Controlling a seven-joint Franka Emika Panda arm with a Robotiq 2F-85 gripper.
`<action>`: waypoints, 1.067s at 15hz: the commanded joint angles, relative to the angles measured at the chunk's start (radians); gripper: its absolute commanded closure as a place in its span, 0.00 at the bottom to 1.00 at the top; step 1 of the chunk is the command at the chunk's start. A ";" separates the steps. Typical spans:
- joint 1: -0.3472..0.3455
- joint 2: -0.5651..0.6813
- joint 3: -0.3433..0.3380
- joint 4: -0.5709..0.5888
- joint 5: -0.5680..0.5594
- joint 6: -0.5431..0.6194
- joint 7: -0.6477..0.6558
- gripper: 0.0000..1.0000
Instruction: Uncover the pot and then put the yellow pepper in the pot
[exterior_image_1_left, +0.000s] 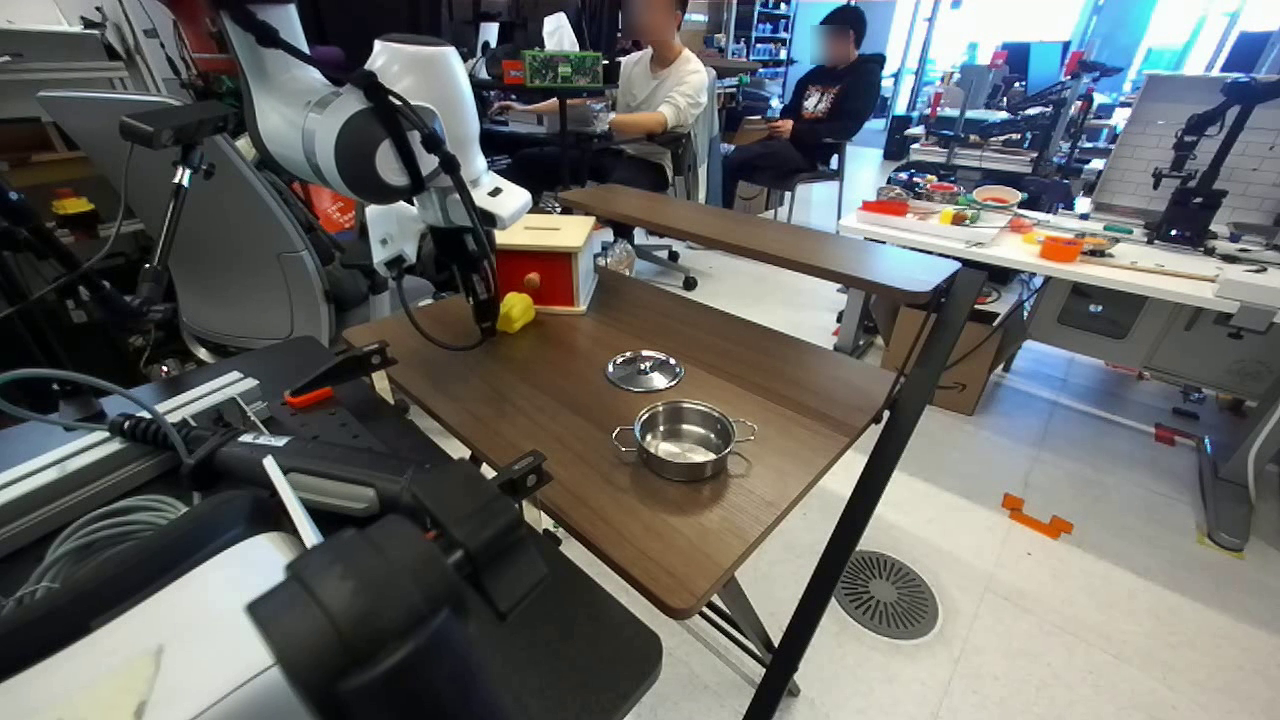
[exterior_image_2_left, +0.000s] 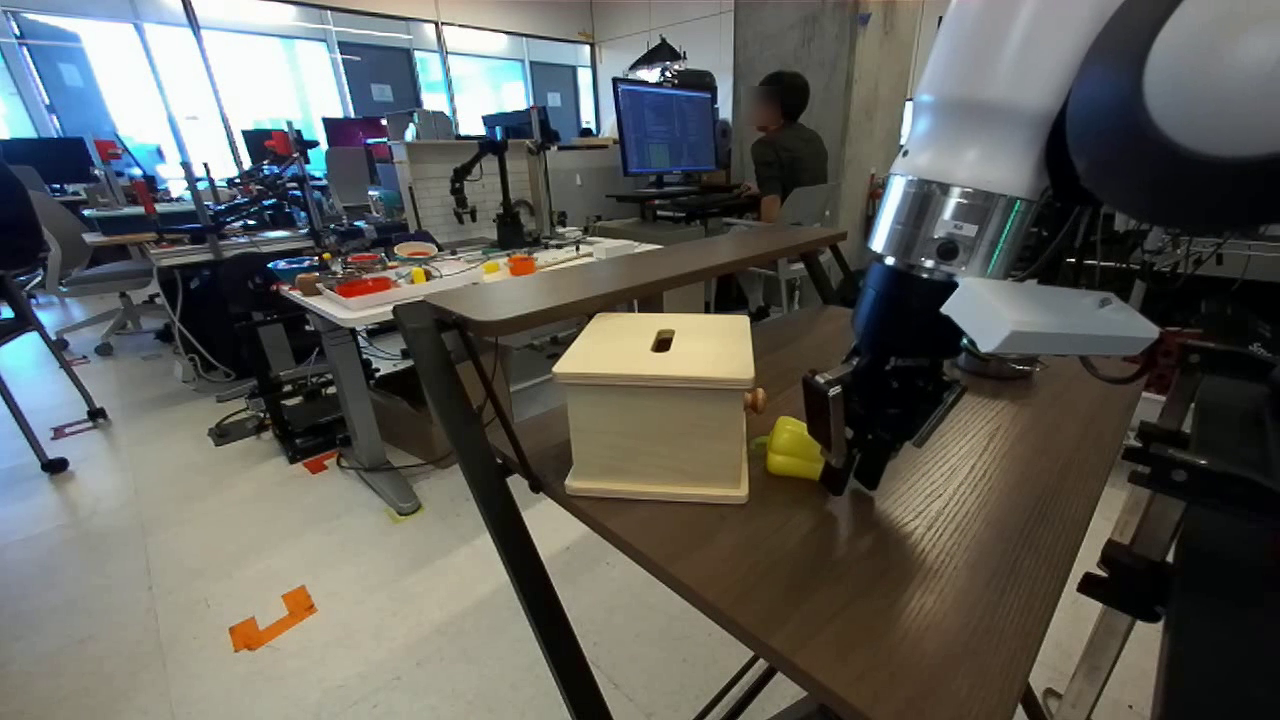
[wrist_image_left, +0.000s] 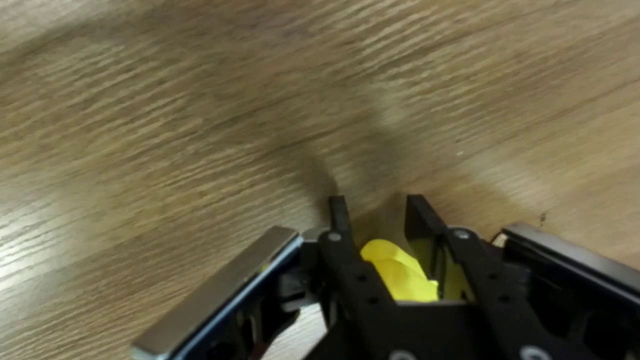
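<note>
Bright yellow, lobed pepper (exterior_image_2_left: 793, 448) is on the brown wood-grain table (exterior_image_1_left: 560, 400), right next to the black two-finger gripper (wrist_image_left: 375, 198), stem pointing away from it. Gripper's low, fingertips near the tabletop, fingers (wrist_image_left: 338, 212) partway apart. Wrist view shows yellow in the gap; can't tell if they're pinching it. Past the pepper from the gripper: pale wooden box (exterior_image_2_left: 655, 430) with slotted top, red front, round wooden knob. Well apart from the gripper: round, shiny steel lid (exterior_image_1_left: 645, 371), flat on the table, handle up. Farther out again, just beside the lid: small, shallow, round steel pot (exterior_image_1_left: 685, 440), two loop handles, upright, uncovered. Raised brown wooden shelf (exterior_image_1_left: 760, 235) runs over the table on the box side of the gripper.
</note>
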 joint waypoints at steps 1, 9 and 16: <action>-0.038 -0.018 0.018 0.024 0.011 -0.112 -0.119 0.33; -0.070 -0.025 0.005 0.098 -0.064 -0.301 -0.328 0.00; -0.060 0.002 -0.020 0.147 -0.174 -0.261 -0.413 0.00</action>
